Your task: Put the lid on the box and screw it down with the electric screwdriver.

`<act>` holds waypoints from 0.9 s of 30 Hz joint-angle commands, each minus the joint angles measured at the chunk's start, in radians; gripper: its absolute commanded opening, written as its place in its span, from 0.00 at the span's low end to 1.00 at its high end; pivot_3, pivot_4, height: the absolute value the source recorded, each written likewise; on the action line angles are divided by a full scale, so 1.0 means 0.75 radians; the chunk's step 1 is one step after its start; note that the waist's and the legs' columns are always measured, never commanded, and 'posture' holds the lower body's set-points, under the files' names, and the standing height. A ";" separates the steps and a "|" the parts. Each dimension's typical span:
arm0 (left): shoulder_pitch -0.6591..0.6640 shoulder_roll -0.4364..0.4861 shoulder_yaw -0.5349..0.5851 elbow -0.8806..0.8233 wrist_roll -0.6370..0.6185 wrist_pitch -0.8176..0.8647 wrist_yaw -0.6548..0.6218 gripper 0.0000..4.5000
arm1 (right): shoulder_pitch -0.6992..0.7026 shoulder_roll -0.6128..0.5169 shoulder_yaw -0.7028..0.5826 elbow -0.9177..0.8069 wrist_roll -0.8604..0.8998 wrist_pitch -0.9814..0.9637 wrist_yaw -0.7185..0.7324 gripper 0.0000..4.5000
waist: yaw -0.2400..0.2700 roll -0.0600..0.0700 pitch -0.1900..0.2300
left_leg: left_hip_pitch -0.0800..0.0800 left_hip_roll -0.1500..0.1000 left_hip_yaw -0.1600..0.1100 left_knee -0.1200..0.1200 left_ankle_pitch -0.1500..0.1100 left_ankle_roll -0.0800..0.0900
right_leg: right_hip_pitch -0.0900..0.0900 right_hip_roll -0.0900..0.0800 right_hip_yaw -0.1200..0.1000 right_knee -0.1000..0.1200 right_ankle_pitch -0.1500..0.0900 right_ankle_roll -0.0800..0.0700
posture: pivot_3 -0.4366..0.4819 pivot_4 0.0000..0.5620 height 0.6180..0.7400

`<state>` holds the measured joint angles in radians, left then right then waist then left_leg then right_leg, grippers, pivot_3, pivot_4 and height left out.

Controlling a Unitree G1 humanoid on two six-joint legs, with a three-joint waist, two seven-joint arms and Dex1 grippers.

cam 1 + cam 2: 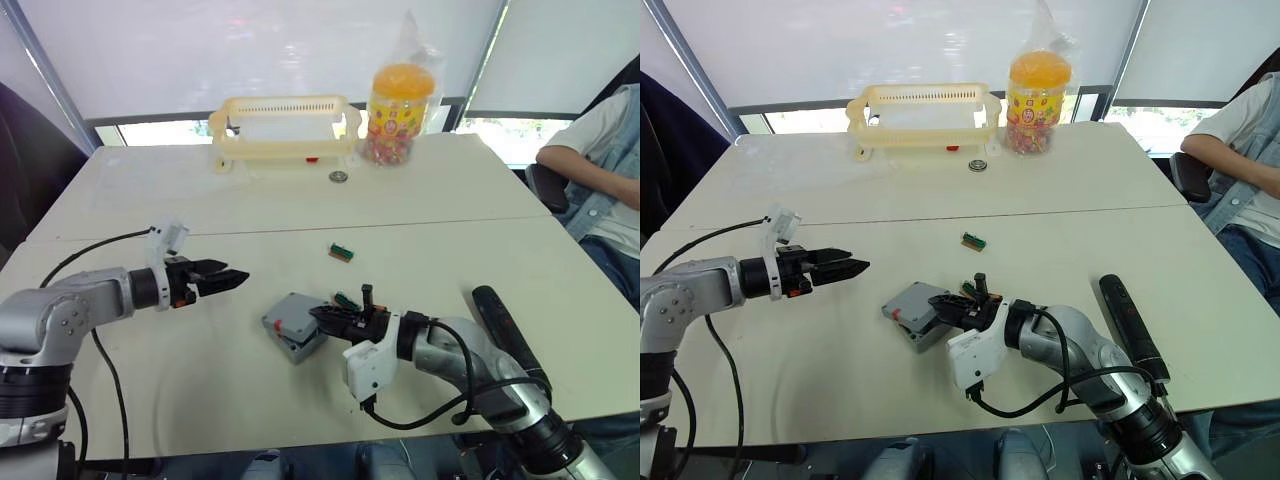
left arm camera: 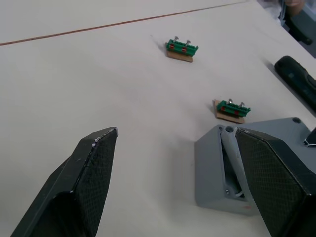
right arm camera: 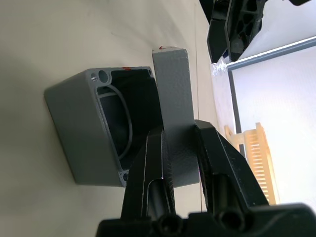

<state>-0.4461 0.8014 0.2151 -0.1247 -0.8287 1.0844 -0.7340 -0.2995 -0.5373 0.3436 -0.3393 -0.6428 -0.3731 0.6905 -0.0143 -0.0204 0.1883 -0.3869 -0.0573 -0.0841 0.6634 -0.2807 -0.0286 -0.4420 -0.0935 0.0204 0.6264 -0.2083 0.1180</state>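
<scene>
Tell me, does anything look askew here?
Yes. The lid, pinched by the right gripper, stands tilted against the box, leaving the opening uncovered. The box itself sits upright.

Head stereo pair looks forward and down over the cream table (image 1: 420, 190), far edge and window in frame. Left wrist camera faces low across the tabletop, close to the small grey square plastic box (image 2: 232, 173). Right wrist camera sits closer, on the same box (image 3: 84, 123). All four share it.
</scene>
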 commanded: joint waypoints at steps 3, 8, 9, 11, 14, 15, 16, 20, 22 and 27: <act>-0.033 -0.005 0.015 -0.016 -0.008 0.010 0.000 0.86 | -0.017 0.019 0.000 -0.033 -0.030 0.026 -0.047 0.08 | 0.000 0.000 0.000 | 0.000 0.000 0.000 0.000 0.000 0.000 | 0.000 0.000 0.000 0.000 0.000 0.000 | 0.48 0.27 1.00; -0.023 -0.005 0.029 -0.026 -0.015 0.018 0.000 0.86 | 0.006 0.020 -0.015 -0.084 -0.009 0.000 -0.094 0.08 | 0.000 0.000 0.000 | 0.000 0.000 0.000 0.000 0.000 0.000 | 0.000 0.000 0.000 0.000 0.000 0.000 | 0.48 0.27 1.00; -0.022 -0.005 0.031 -0.027 -0.015 0.018 0.000 0.86 | 0.008 0.020 -0.018 -0.089 -0.007 -0.001 -0.102 0.08 | 0.000 0.000 0.000 | 0.000 0.000 0.000 0.000 0.000 0.000 | 0.000 0.000 0.000 0.000 0.000 0.000 | 0.48 0.27 1.00; -0.021 -0.008 0.033 -0.025 -0.013 0.019 0.002 0.86 | 0.003 0.019 -0.021 -0.093 -0.010 -0.001 -0.113 0.08 | 0.000 0.000 0.000 | 0.000 0.000 0.000 0.000 0.000 0.000 | 0.000 0.000 0.000 0.000 0.000 0.000 | 0.48 0.27 1.00; -0.025 -0.022 0.038 -0.020 -0.010 0.014 0.015 0.86 | -0.019 0.029 -0.025 -0.092 -0.058 0.059 -0.108 0.08 | 0.000 0.000 0.000 | 0.000 0.000 0.000 0.000 0.000 0.000 | 0.000 0.000 0.000 0.000 0.000 0.000 | 0.48 0.27 1.00; -0.028 -0.026 0.037 -0.017 -0.009 0.011 0.017 0.86 | -0.025 0.037 -0.023 -0.097 -0.075 0.091 -0.097 0.08 | 0.000 0.000 0.000 | 0.000 0.000 0.000 0.000 0.000 0.000 | 0.000 0.000 0.000 0.000 0.000 0.000 | 0.48 0.27 1.00; -0.029 -0.030 0.036 -0.017 -0.008 0.011 0.020 0.86 | -0.026 0.042 -0.021 -0.104 -0.093 0.123 -0.083 0.08 | 0.000 0.000 0.000 | 0.000 0.000 0.000 0.000 0.000 0.000 | 0.000 0.000 0.000 0.000 0.000 0.000 | 0.48 0.27 1.00; -0.040 -0.054 0.030 -0.013 -0.006 0.005 0.035 0.86 | -0.008 0.086 0.011 -0.173 -0.137 0.237 -0.020 0.08 | 0.000 0.000 0.000 | 0.000 0.000 0.000 0.000 0.000 0.000 | 0.000 0.000 0.000 0.000 0.000 0.000 | 0.48 0.27 1.00; -0.046 -0.067 0.026 -0.011 -0.005 0.005 0.041 0.86 | 0.008 0.101 0.025 -0.205 -0.170 0.288 0.015 0.08 | 0.002 0.000 0.000 | 0.000 0.000 0.000 0.000 0.000 0.000 | 0.000 0.000 0.000 0.000 0.000 0.000 | 0.48 0.27 1.00; -0.074 -0.085 0.006 0.027 0.021 -0.011 0.028 0.86 | 0.006 0.119 0.053 -0.228 -0.197 0.343 0.059 0.08 | 0.000 0.000 0.000 | 0.000 0.000 0.000 0.000 0.000 0.000 | 0.000 0.000 -0.001 0.001 0.000 0.000 | 0.48 0.27 1.00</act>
<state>-0.4856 0.7369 0.2131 -0.1051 -0.8169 1.0976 -0.7070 -0.2881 -0.4582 0.3837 -0.4548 -0.7864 -0.1256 0.7303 -0.0144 -0.0205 0.1883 -0.3869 -0.0574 -0.0842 0.6635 -0.2806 -0.0287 -0.4420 -0.0933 0.0199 0.6269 -0.2082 0.1180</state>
